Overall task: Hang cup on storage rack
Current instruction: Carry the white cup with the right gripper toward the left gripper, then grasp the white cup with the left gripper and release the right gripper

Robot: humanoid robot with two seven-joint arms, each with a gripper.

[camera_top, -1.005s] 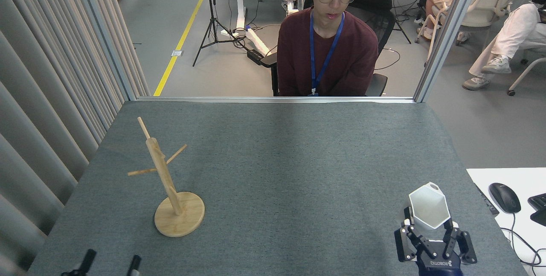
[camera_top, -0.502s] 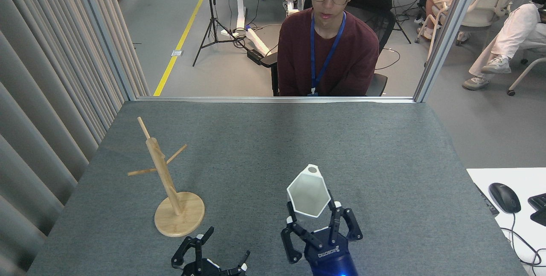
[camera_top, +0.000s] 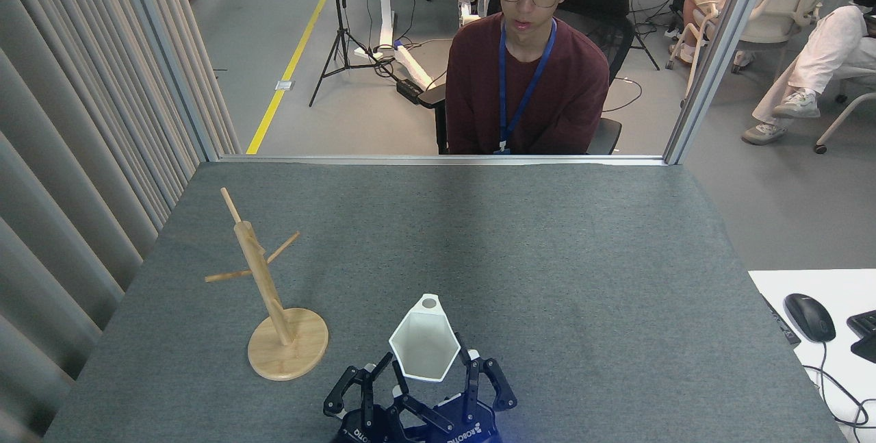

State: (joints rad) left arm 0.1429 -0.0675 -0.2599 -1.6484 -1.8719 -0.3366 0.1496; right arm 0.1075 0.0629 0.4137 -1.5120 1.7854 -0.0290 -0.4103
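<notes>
The right gripper (camera_top: 438, 378) is clamped on the white cup (camera_top: 424, 344), its dark fingers (camera_top: 472, 381) flanking the faceted body while the hexagonal mouth faces up and the pierced tab handle points away from the robot. Just to its left, the left gripper (camera_top: 373, 388) stands spread wide with nothing between its fingers, one fingertip close beside the cup's near-left edge. Further left of both, the storage rack (camera_top: 263, 285) stands on the grey table (camera_top: 547, 258), apart from the cup, its pegs bare

1 white cup (camera_top: 424, 348), 1 wooden rack (camera_top: 270, 292) with 3 pegs, 2 grippers, 1 mouse (camera_top: 809, 317)
</notes>
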